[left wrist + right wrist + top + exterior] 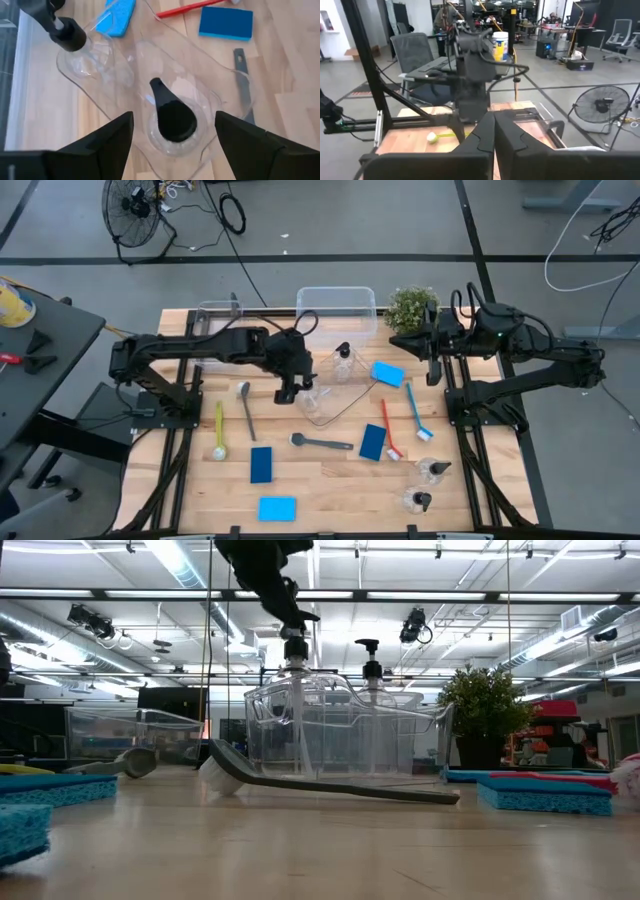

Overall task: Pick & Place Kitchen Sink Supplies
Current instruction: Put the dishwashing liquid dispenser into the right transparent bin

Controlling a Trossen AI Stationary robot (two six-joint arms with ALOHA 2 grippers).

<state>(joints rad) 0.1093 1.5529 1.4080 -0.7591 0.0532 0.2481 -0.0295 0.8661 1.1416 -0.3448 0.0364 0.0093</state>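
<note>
The left hand (289,392) hangs with fingers spread directly above a small clear bottle with a black pump top (172,119), which stands in the shallow clear plastic tray (335,406) at the middle of the wooden bench (330,490). A second clear pump bottle (345,362) stands just beside it in the same tray. The right hand (494,131), fingers pressed together, waits raised at the bench's far right, near the small green potted plant (410,308).

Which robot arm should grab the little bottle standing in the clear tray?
The left one, probably. Its left gripper hangs open right above that bottle in the tray. The right gripper is shut and waits off by the plant.
</note>
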